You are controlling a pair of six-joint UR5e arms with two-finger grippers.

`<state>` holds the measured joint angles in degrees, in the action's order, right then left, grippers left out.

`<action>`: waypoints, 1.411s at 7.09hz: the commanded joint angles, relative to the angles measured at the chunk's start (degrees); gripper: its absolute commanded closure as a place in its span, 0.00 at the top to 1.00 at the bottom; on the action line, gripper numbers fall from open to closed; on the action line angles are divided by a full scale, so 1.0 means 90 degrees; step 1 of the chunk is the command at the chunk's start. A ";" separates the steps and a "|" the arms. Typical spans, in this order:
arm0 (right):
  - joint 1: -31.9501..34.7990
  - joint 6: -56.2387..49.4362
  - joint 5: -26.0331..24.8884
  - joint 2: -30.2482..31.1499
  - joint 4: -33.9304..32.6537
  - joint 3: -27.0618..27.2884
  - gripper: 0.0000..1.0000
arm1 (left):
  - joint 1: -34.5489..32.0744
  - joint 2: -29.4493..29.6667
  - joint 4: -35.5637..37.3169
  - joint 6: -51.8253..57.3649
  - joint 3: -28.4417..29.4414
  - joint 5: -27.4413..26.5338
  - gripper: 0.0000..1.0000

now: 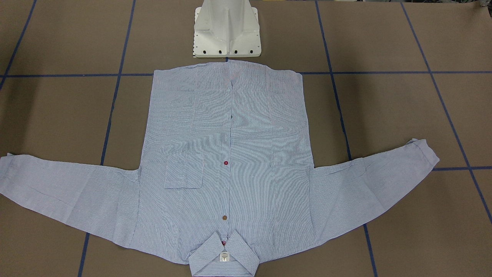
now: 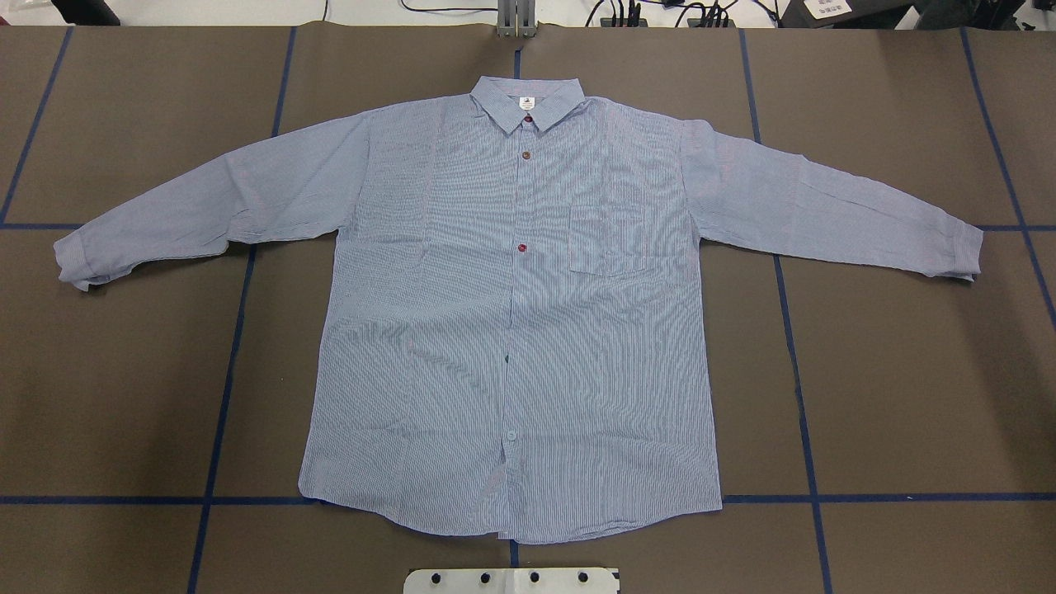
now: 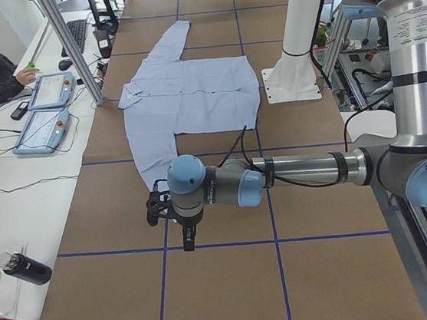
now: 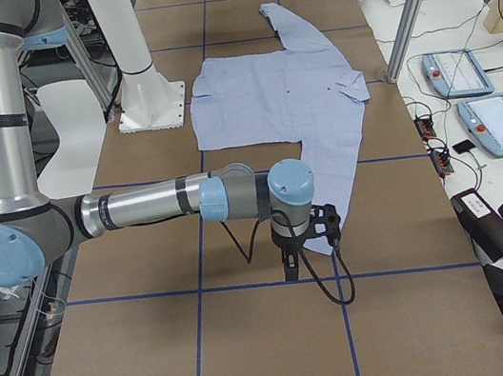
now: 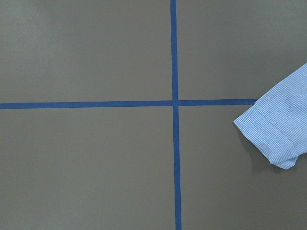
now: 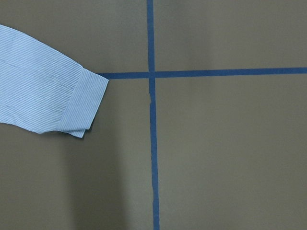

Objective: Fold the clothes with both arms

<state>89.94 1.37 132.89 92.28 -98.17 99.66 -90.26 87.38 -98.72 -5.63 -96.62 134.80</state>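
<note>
On the robot's left you see the left arm (image 3: pixel 300 172) stretched low over the table (image 2: pixel 907 371), with the left gripper (image 3: pixel 188 240) pointing down beside the end of the near sleeve. You cannot tell from the side view whether its jaws are spread or pressed together. Its wrist camera shows you a crossing of blue tape (image 5: pixel 174 102) and the left cuff (image 5: pixel 276 129) lying flat at the frame's right edge.

The shirt (image 2: pixel 462 330) lies flat and front up in the middle of the table, buttoned. Its left sleeve (image 2: pixel 206 206) and right sleeve (image 2: pixel 833 206) are spread outward. The collar (image 2: pixel 528 103) is on the far side from the robot. The pocket (image 2: pixel 606 239) is right of the buttons, and the hem is just short of the base (image 2: pixel 511 580).

On the right, the right arm (image 4: pixel 139 207) reaches out low, with the right gripper (image 4: pixel 288 264) hanging by the right cuff (image 6: pixel 81 103). Here too you cannot tell how the jaws stand.
</note>
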 commanded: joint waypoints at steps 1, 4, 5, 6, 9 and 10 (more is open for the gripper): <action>-0.0217 0.0102 0.0048 -0.0437 -0.0019 -0.0096 1.00 | 0.0000 0.0222 -0.0046 0.0039 -0.0278 0.0041 0.99; -0.0978 0.0770 0.0204 -0.0468 0.2528 -0.1399 1.00 | 0.0029 0.0409 -0.0570 -0.0009 0.0000 0.0110 1.00; -0.1309 0.1385 0.0127 -0.0468 0.3641 -0.1888 1.00 | 0.0039 0.0370 -0.0593 -0.0019 0.0080 0.0390 1.00; -0.1534 0.1836 0.0127 -0.0468 0.4261 -0.2290 1.00 | 0.0039 0.0427 -0.0632 0.0029 0.0100 0.0471 0.99; -0.2189 0.2416 0.0097 -0.0906 0.4619 -0.2664 1.00 | 0.0039 0.0457 -0.0633 0.0049 0.0120 0.0481 0.99; -0.2259 0.2436 0.0049 -0.0965 0.4639 -0.2655 1.00 | 0.0039 0.0447 -0.0642 0.0069 0.0120 0.0471 0.99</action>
<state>70.89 22.40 133.70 84.63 -56.94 76.09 -89.92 91.46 -104.43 -5.23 -95.60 139.11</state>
